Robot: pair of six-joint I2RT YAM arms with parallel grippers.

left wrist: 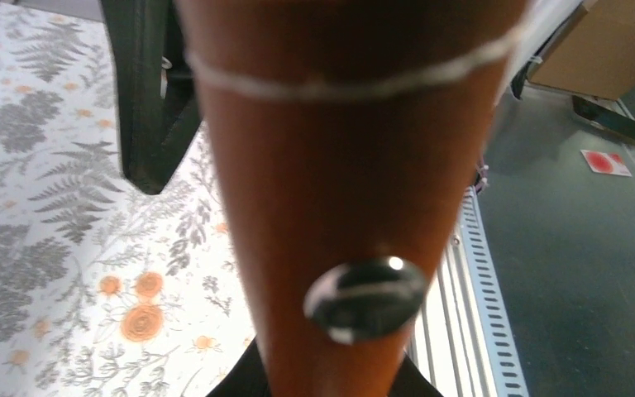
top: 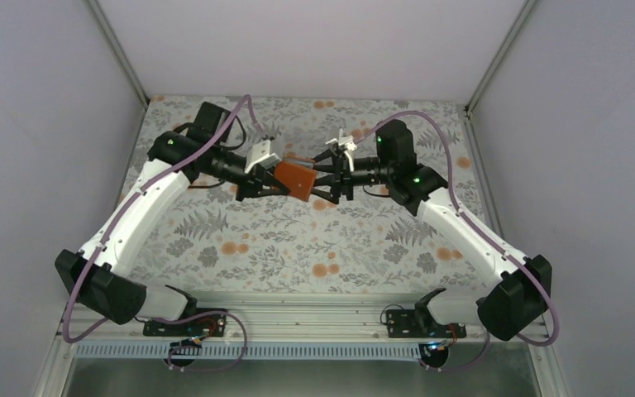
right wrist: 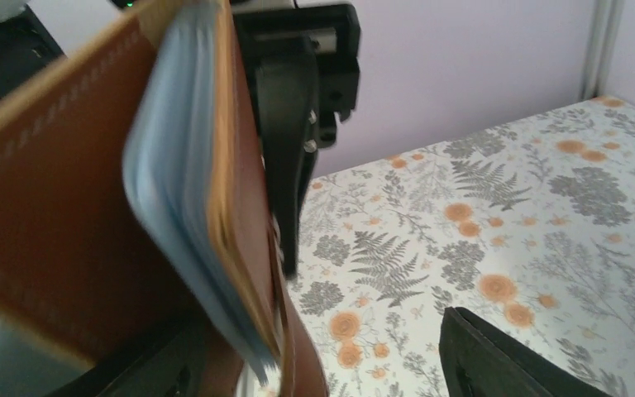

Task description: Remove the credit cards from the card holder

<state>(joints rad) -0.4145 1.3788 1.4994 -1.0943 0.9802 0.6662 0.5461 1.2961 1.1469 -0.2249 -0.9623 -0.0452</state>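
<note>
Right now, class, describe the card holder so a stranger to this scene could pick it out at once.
Start at the flower-patterned table and look over its middle. There the left gripper holds the card holder up in the air. It is the only brown leather thing, with pale blue pockets inside and a metal snap.

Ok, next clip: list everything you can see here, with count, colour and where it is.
card holder: one, brown leather with pale blue lining, held in the air over mid-table between the two grippers
snap stud: one, silvery, on the card holder's outer face
credit cards: none to be seen outside the holder
tablecloth: one, pale with grey ferns and orange flowers, covering the table
cardboard box: one, tan, off the table, upper right of the left wrist view
left gripper: one, black, shut on the card holder
right gripper: one, black, open, at the holder's opposite edge
</note>
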